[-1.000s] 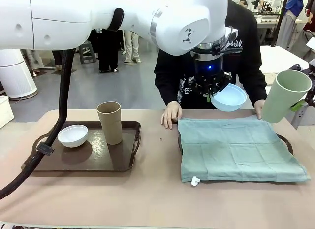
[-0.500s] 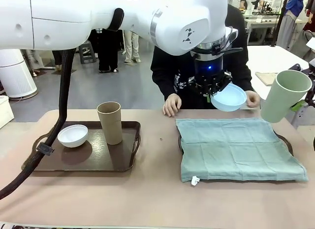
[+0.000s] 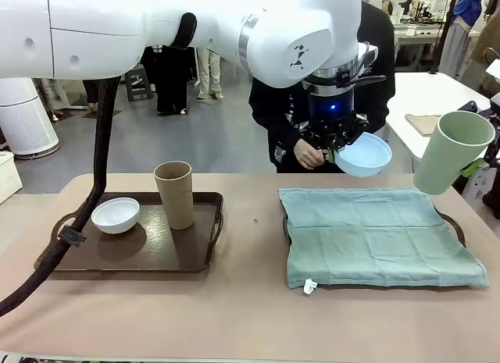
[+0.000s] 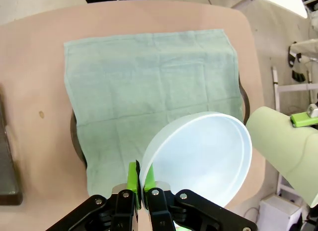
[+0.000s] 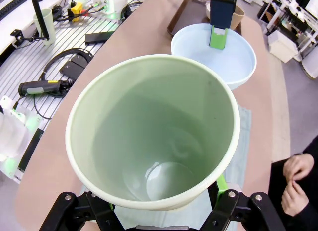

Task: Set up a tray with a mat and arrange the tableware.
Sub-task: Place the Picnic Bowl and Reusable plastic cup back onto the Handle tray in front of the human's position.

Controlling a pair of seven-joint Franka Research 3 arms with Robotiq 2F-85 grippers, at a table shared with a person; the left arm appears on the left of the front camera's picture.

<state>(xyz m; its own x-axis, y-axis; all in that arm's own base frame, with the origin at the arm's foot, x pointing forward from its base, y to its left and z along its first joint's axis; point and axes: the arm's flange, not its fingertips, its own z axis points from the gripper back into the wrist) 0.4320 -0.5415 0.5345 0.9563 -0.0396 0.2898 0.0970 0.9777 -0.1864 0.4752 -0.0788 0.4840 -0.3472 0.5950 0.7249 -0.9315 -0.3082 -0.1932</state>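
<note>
My left gripper [image 3: 334, 149] is shut on the rim of the light blue bowl [image 3: 364, 154], holding it tilted in the air above the far edge of the green mat [image 3: 375, 234]. In the left wrist view the pads [image 4: 132, 177] pinch the bowl's wall [image 4: 203, 156] over the mat [image 4: 149, 92]. At the far right, my right gripper [image 3: 478, 166] is shut on the pale green cup [image 3: 453, 152], held tilted above the table. The cup's open mouth [image 5: 154, 131] faces the right wrist camera. The mat covers the right tray [image 3: 457, 227]. The white bowl [image 3: 116, 215] and tan-brown cup [image 3: 175, 194] stand on the left tray [image 3: 195, 258].
A person in black stands at the far side, hands [image 3: 310, 154] drawn in at the waist, just left of the blue bowl. A cable [image 3: 100, 160] hangs from my left arm down over the left tray. Bare tabletop [image 3: 250, 222] lies between the trays.
The person's hands have left the mat's far edge and pulled back off the table. Both grippers and what they hold stay where they were.
</note>
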